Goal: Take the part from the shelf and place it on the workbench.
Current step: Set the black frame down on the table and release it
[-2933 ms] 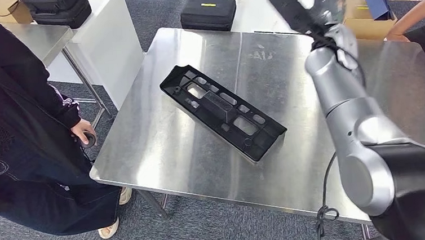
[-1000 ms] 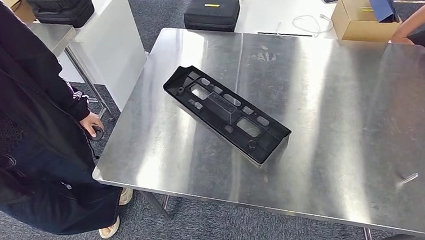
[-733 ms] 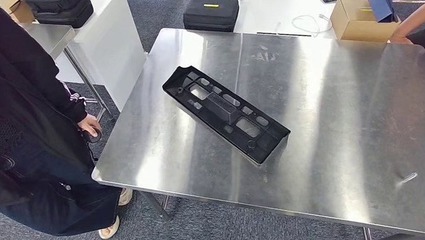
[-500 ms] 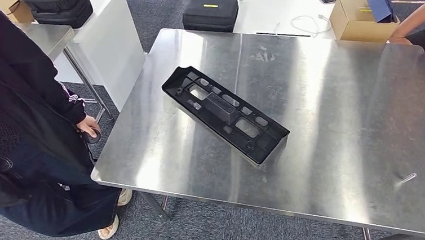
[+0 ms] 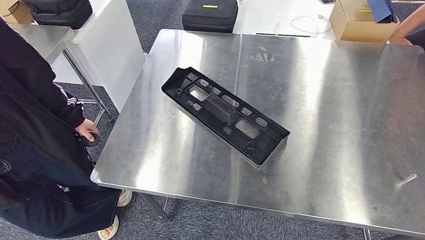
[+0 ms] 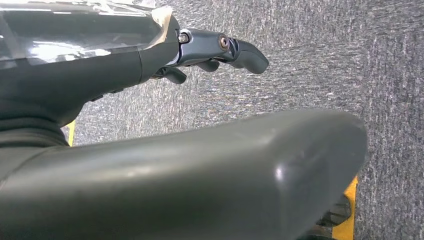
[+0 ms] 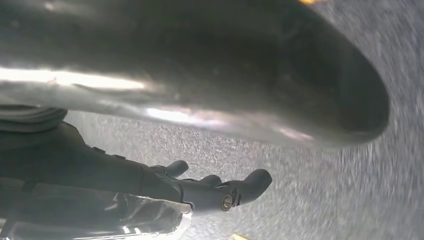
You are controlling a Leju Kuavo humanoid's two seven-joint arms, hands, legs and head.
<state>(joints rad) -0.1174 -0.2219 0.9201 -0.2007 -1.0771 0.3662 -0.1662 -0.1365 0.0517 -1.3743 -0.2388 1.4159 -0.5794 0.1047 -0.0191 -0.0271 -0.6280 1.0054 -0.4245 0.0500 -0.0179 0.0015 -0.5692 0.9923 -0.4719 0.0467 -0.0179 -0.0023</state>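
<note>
The part is a long black plastic tray-like panel with several cut-outs. It lies flat and diagonally on the steel workbench, left of the middle, with nothing touching it. My left hand hangs over grey carpet in the left wrist view, fingers stretched out and nothing in it. Over the carpet too, in the right wrist view, hangs my right hand, fingers apart and holding nothing.
A person in dark clothes stands at the bench's left edge, holding a small dark round thing. Another person's arm reaches in at the far right. Behind the bench are a black case and a cardboard box. A small metal piece lies near the front right.
My right arm, raised over the bench's right side 2.9 s ago, has dropped out of the head view. The part lies where it was. The person's hand has shifted slightly.
</note>
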